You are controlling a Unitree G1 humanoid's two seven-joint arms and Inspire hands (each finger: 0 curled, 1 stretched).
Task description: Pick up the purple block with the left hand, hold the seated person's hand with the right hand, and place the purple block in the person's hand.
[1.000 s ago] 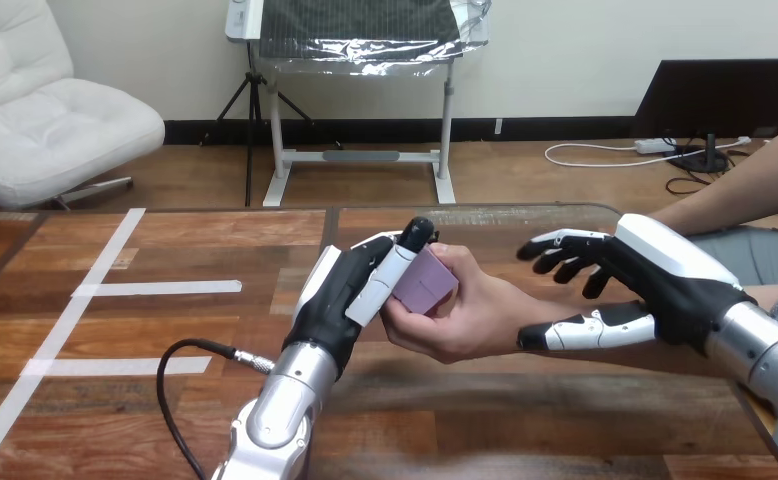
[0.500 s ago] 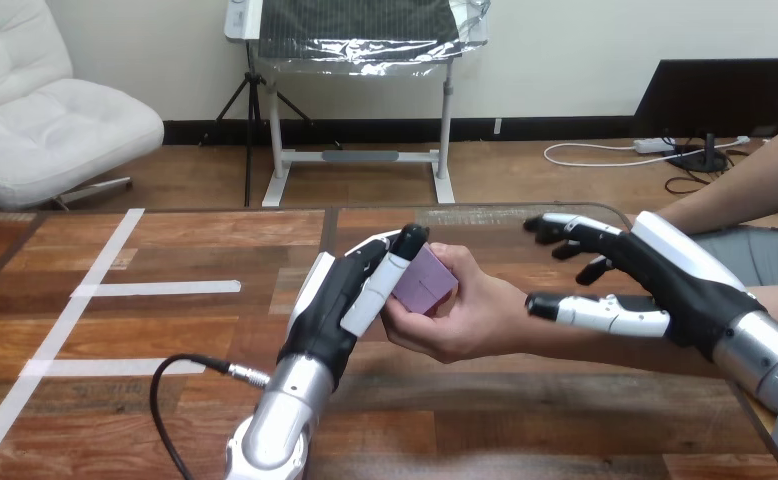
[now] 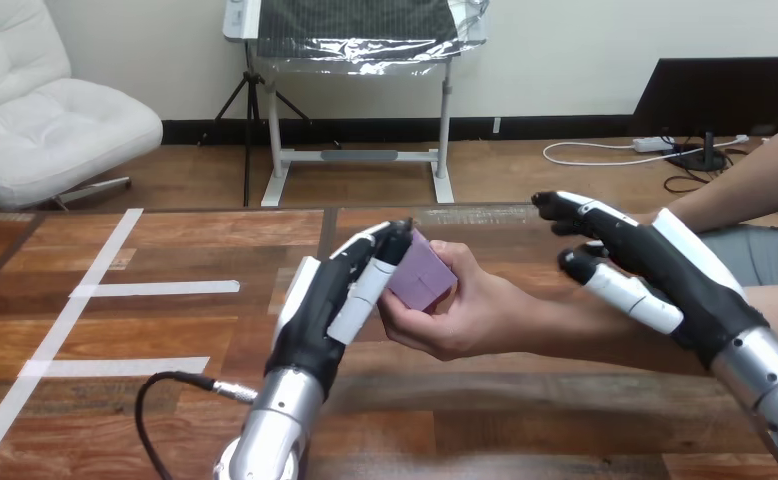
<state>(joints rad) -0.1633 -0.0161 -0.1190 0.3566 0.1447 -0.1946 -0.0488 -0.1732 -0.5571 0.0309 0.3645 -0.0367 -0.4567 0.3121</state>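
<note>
The purple block (image 3: 422,275) is above the desk (image 3: 145,320), inside the person's hand (image 3: 470,315), which comes in from the right and curls around the block from below and from the far side. The left robot hand (image 3: 330,300) stands just beside it on the left. Its fingers (image 3: 360,295) are almost straight and lie against the near face of the block, with one tip at the upper edge, but this robot hand is opening and drawing back from the block. I think this is done to release the block, which the person already grips. The right robot hand (image 3: 665,265) is wide, with its fingers spread, and it hangs over the person's forearm (image 3: 605,335) near the wrist. It is not curled around the arm, and I cannot tell if it touches it. By my judgement the block is almost delivered, and the left robot hand has only to finish letting go.
</note>
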